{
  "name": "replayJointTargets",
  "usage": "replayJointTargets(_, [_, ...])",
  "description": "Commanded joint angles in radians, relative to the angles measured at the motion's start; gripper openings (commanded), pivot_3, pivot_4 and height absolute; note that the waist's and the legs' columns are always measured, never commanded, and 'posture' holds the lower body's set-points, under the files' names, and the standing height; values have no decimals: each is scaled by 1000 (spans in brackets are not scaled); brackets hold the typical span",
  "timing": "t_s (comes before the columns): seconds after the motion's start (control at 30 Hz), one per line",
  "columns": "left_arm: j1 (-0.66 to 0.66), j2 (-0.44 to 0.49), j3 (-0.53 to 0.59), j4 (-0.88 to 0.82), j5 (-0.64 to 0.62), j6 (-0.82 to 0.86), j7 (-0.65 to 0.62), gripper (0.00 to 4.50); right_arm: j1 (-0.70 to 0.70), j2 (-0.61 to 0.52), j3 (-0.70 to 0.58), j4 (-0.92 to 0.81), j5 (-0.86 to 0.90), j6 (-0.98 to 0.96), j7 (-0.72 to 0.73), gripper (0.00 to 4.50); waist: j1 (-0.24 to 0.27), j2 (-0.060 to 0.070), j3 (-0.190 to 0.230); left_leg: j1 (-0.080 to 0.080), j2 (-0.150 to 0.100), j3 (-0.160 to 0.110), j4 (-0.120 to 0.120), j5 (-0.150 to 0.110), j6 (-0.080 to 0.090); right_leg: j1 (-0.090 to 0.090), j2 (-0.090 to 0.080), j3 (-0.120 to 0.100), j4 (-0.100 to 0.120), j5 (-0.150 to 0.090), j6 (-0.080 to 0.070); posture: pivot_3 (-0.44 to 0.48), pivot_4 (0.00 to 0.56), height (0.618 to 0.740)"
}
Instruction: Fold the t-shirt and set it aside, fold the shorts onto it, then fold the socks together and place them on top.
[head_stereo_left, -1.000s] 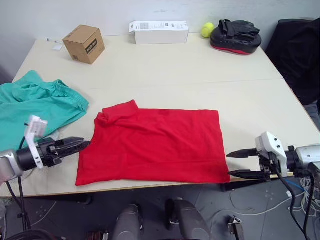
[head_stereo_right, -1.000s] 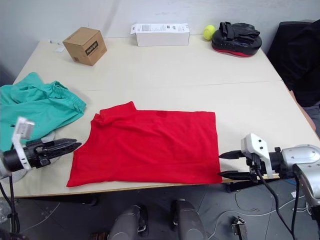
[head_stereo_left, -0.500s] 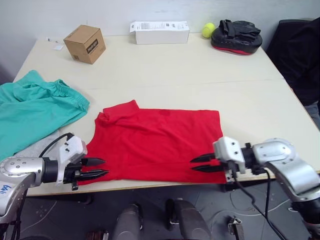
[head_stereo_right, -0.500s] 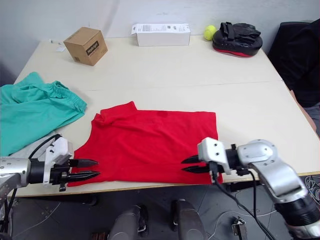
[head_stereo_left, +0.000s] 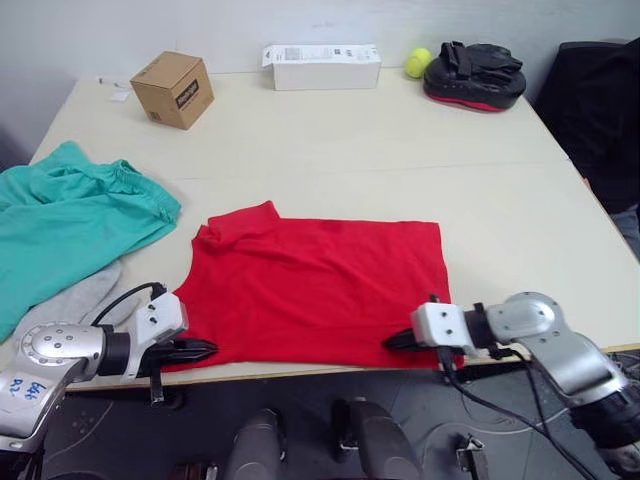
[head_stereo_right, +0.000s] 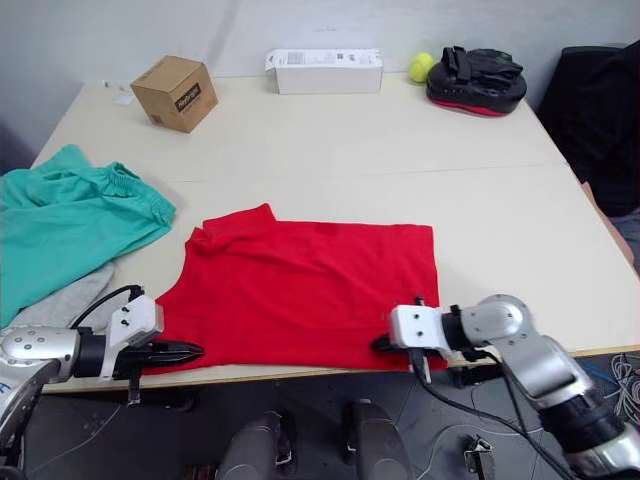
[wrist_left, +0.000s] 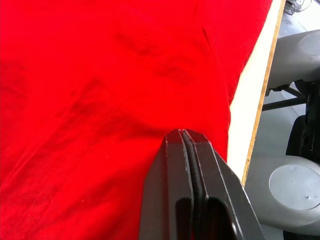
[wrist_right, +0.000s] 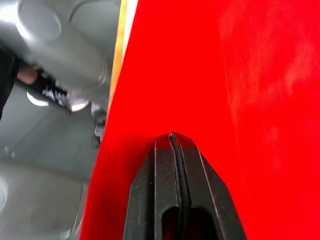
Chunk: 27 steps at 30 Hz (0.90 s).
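From the head we look down over the table (head_stereo_left: 330, 140); our wrist views sit seemingly touching-close on the t-shirt (wrist_left: 100, 100).

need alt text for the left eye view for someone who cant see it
Two robot arms pinch the near edge of a red t-shirt lying flat on a beige table, the left tool and right tool both shut on it. Teal shorts and a grey sock lie to the left.

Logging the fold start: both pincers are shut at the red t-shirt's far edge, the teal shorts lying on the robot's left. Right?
Not quite: the left pincer and right pincer are shut at the t-shirt's near edge, as the left eye view shows. The shorts do lie on the left.
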Motion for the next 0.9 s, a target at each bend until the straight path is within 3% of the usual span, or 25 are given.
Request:
replayJointTargets(0.03, [43,11,-5,43,43,-12,-3,37,84,-99,-100,81,6,-41,40,0,1,-1,-1,1,0,0,0,0,0,1,0,0,0,0,0,0,150,740])
replayJointTargets(0.2, [44,-2,3,56,30,-20,8,37,101,-155,-202,146,62,-76,71,0,-4,0,-1,15,1,-1,-3,-4,-6,16,1,-1,-11,-3,-4,0,150,740])
replayJointTargets(0.47, [11,-30,-9,47,17,-2,15,37,-83,33,-148,-117,294,247,-14,0,-4,3,0,14,0,-2,-2,-4,-4,14,3,2,-12,1,-1,0,150,740])
replayJointTargets(0.57, [7,-35,-10,48,19,-2,15,37,-78,82,-48,-171,223,237,-30,0,4,3,0,13,0,-3,-4,-5,-5,14,3,2,-12,1,0,0,150,740])
replayJointTargets(0.7, [2,-43,-12,49,22,-3,18,37,-47,96,58,-120,64,123,-46,0,12,5,-1,12,0,-2,-4,-8,0,13,1,1,-11,0,1,0,150,740])
replayJointTargets(0.9, [9,-47,-11,45,23,-3,20,37,-1,39,53,-17,-47,21,-56,0,14,6,-2,13,0,-1,-4,-9,1,13,1,1,-10,-1,0,0,150,740])
